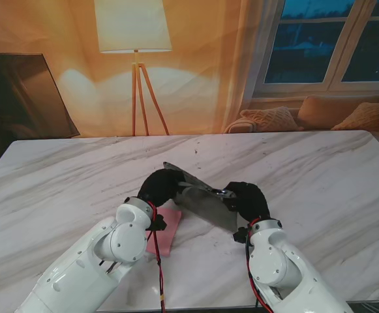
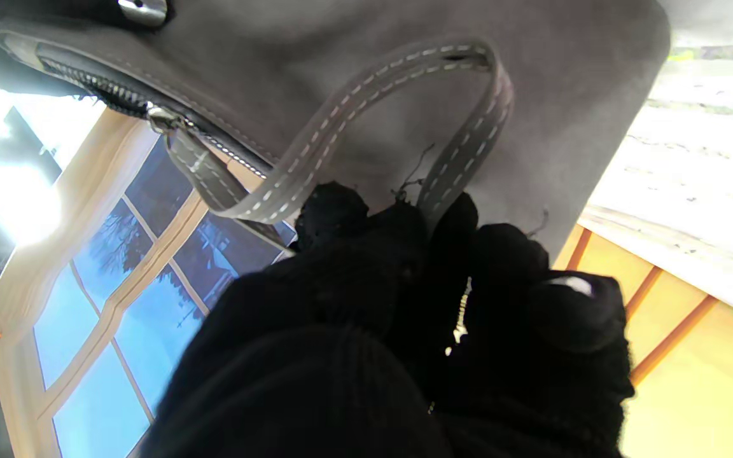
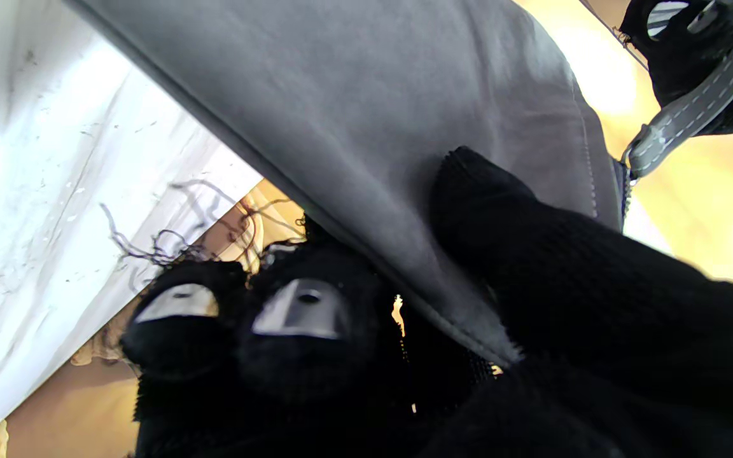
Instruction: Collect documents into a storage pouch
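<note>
A flat grey felt pouch (image 1: 202,195) is held tilted above the marble table (image 1: 306,176) between both black-gloved hands. My left hand (image 1: 155,187) is shut on the pouch's stitched strap (image 2: 366,121) at its left corner, beside the zip (image 2: 118,98). My right hand (image 1: 246,197) pinches the pouch's right edge (image 3: 404,127), thumb on one face and fingers (image 3: 303,312) on the other. A pink document (image 1: 165,236) lies flat on the table under my left wrist, partly hidden by the arm.
A floor lamp (image 1: 136,39), a dark screen (image 1: 19,98) and a sofa with cushions (image 1: 319,114) stand beyond the table's far edge. My two white forearms reach in on either side of the near middle of the table.
</note>
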